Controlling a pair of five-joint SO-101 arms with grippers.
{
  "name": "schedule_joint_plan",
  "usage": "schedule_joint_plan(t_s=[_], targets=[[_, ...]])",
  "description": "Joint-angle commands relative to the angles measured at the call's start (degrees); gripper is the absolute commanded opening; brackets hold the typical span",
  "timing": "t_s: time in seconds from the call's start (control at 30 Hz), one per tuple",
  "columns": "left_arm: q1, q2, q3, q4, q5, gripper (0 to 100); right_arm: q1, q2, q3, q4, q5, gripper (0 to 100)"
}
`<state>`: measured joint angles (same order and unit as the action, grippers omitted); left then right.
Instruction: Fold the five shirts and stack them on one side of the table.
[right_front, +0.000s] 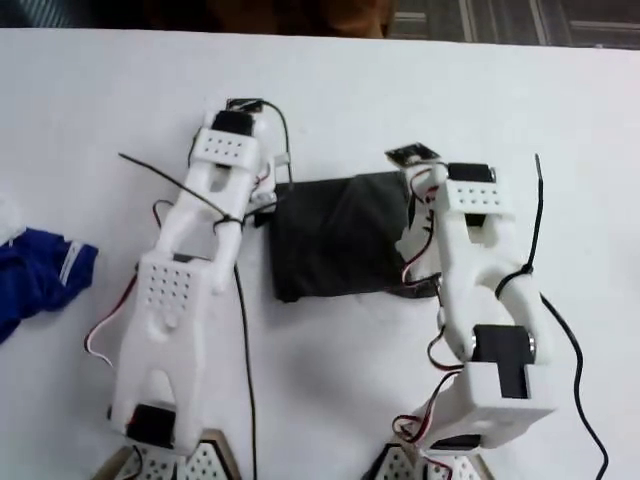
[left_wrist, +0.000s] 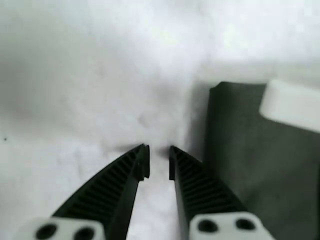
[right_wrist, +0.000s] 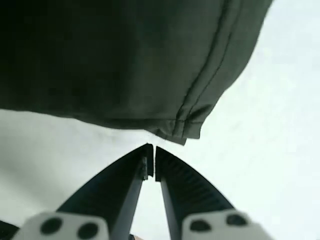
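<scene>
A dark grey folded shirt (right_front: 335, 235) lies flat in the middle of the white table (right_front: 330, 90). My left gripper (right_front: 262, 202) sits low beside its left edge; in the left wrist view that gripper (left_wrist: 158, 162) is open a narrow gap over bare table, with the shirt (left_wrist: 245, 170) beside it and nothing between the fingers. At the shirt's right edge is my right gripper (right_front: 413, 225). In the right wrist view this gripper (right_wrist: 152, 161) is shut and holds nothing, just short of the shirt's stitched hem corner (right_wrist: 186, 129).
A crumpled blue shirt (right_front: 35, 275) lies at the table's left edge. Cables trail from both arms across the table. The far side and the right side of the table are bare white surface.
</scene>
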<state>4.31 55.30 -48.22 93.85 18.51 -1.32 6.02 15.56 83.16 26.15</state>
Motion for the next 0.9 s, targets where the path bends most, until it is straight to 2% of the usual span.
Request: schedule_joint_plan(t_s=[0.0,0.2,0.3,0.37,0.63,0.87], targets=[[0.6,0.1,0.0,-1.0,0.2,9,0.3,-1.8,-0.6,0.9,-0.4,1.8],[0.4,1.3,-0.2,-1.5,0.2,9,-2.4,-5.3,-11.8,-4.1,-0.4,1.8],[0.4,1.3,-0.2,-1.5,0.2,9,-5.4,-0.7,-17.1,-7.4,-0.4,1.8],[0.5,1.3,-0.2,-1.6,0.2,9,-7.3,5.3,-20.1,-7.3,-3.5,1.8],[0.4,1.3,-0.2,-1.4,0.2,9,-7.7,27.6,-38.3,5.1,-10.1,1.8],[0.4,1.4,-0.2,-1.6,0.2,9,-5.1,31.7,-45.4,12.8,-10.8,1.8]])
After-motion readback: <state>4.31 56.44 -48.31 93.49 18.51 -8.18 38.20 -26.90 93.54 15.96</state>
